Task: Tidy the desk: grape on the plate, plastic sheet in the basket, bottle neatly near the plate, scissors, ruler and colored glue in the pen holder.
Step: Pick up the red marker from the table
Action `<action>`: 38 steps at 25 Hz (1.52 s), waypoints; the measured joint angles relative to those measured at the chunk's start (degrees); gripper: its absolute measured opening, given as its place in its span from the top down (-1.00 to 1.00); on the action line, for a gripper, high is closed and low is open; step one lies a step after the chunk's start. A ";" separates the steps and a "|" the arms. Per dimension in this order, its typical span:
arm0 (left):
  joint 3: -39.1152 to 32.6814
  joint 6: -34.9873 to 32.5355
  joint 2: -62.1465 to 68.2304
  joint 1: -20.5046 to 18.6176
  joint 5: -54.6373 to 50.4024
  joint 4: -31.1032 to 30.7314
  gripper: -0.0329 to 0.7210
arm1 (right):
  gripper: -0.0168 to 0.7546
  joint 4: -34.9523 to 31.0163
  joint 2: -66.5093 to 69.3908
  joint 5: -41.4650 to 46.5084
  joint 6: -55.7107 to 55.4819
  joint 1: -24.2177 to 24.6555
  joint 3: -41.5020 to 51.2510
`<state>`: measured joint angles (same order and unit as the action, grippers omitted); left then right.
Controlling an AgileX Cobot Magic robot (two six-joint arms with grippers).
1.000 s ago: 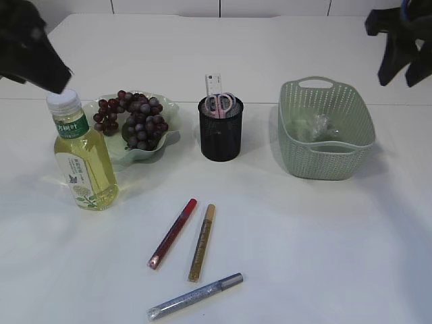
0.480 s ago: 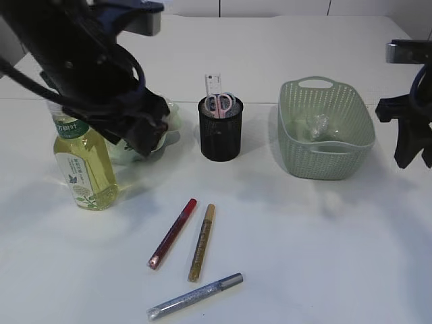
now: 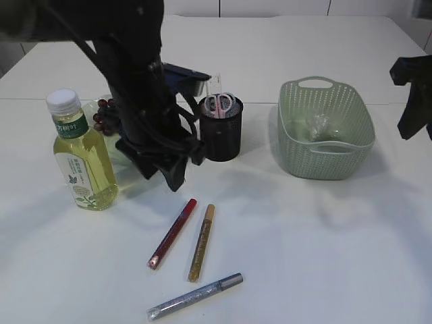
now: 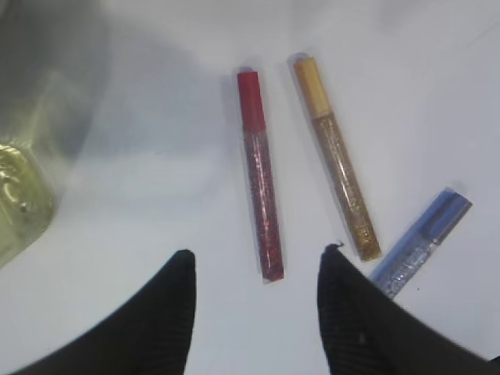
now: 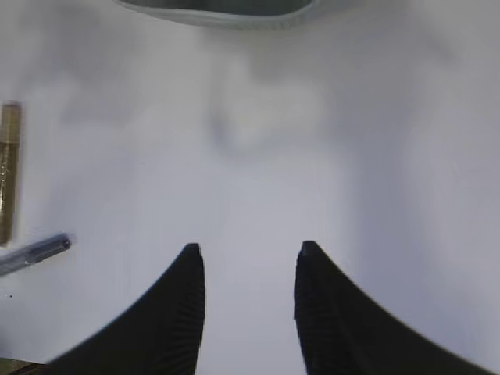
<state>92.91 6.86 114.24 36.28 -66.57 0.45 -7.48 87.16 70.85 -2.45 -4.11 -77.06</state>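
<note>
Three glue pens lie on the white table: red (image 3: 173, 232) (image 4: 260, 206), gold (image 3: 202, 241) (image 4: 337, 158) and silver-blue (image 3: 194, 296) (image 4: 422, 241). My left gripper (image 3: 173, 177) (image 4: 258, 256) is open and empty, hovering well above the red pen. The bottle (image 3: 81, 152) stands at left beside the plate (image 3: 123, 152), whose grapes (image 3: 106, 113) are mostly hidden by my arm. Pink scissors (image 3: 219, 103) and a ruler (image 3: 213, 84) stand in the black pen holder (image 3: 221, 131). The plastic sheet (image 3: 316, 125) lies in the green basket (image 3: 325, 128). My right gripper (image 3: 413, 101) (image 5: 248, 254) is open and empty at the far right.
The left arm spans from the top left down across the plate and in front of the pen holder's left side. The basket's rim (image 5: 226, 9) shows at the top of the right wrist view, with the gold pen (image 5: 9, 172) at the left edge.
My left arm swung right and down from over the bottle and plate to above the red pen. My right gripper shifted a little down at the far right edge.
</note>
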 joint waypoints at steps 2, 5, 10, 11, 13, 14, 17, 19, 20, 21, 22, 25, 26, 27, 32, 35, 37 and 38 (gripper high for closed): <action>0.49 -0.04 2.84 0.00 -0.12 0.33 -0.07 | 0.14 -0.45 -0.74 0.00 0.00 0.00 0.00; 0.50 -0.13 6.79 0.00 -0.12 0.71 -0.07 | 0.15 -0.45 -1.10 0.00 0.00 0.00 0.00; 0.56 -0.13 10.57 0.00 -0.12 1.32 -0.07 | 0.15 -0.45 -1.10 0.00 0.21 0.00 0.00; 0.62 -0.13 10.85 0.00 0.03 1.44 -0.07 | 0.15 -0.45 -1.10 0.00 0.28 0.00 0.00; 0.62 -0.13 11.45 0.00 0.67 1.80 -0.07 | 0.15 -0.45 -1.10 0.00 0.43 0.00 0.00; 0.62 -0.13 11.58 0.00 1.07 1.93 -0.07 | 0.15 -0.45 -1.10 0.00 0.47 0.00 0.00; 0.62 -0.17 12.39 0.00 1.45 2.05 -0.07 | 0.15 -0.45 -1.10 0.00 0.69 0.00 0.00; 0.62 -0.17 13.17 0.00 1.67 2.26 -0.07 | 0.15 -0.45 -1.10 0.00 0.69 0.00 0.00; 0.62 -0.17 13.54 0.00 1.78 2.37 -0.07 | 0.15 -0.45 -1.10 0.00 0.69 0.00 0.00; 0.62 -0.17 13.77 0.00 1.88 2.46 -0.07 | 0.15 -0.45 -1.10 0.00 0.69 0.00 0.00; 0.62 -0.17 14.09 0.00 1.86 2.58 -0.07 | 0.15 -0.45 -1.10 0.00 0.69 0.00 0.00; 0.62 -0.17 14.31 0.00 2.63 2.71 -0.05 | 0.15 -0.45 -1.10 0.00 0.82 0.00 0.00; 0.62 -0.17 14.31 0.00 2.87 2.82 -0.03 | 0.15 -0.45 -1.10 0.00 0.90 0.00 0.04; 0.62 -0.17 14.31 0.00 3.13 2.85 -0.01 | 0.15 -0.45 -1.10 0.00 0.90 0.00 0.04; 0.70 -0.17 14.76 0.00 3.51 3.43 0.03 | 0.15 -0.45 -1.10 0.00 1.03 0.00 0.04; 0.70 -0.17 15.25 0.00 4.00 3.56 0.04 | 0.15 -0.45 -1.10 0.00 1.03 0.00 0.04; 0.70 -0.17 15.34 0.00 4.36 3.56 0.04 | 0.15 -0.45 -1.10 0.00 1.03 0.00 0.04; 0.70 -0.17 15.34 0.00 4.36 3.56 0.04 | 0.15 -0.45 -1.10 0.00 1.03 0.00 0.04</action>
<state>93.61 6.69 129.58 36.28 -62.21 4.01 -7.94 86.06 70.85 -1.42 -4.11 -77.02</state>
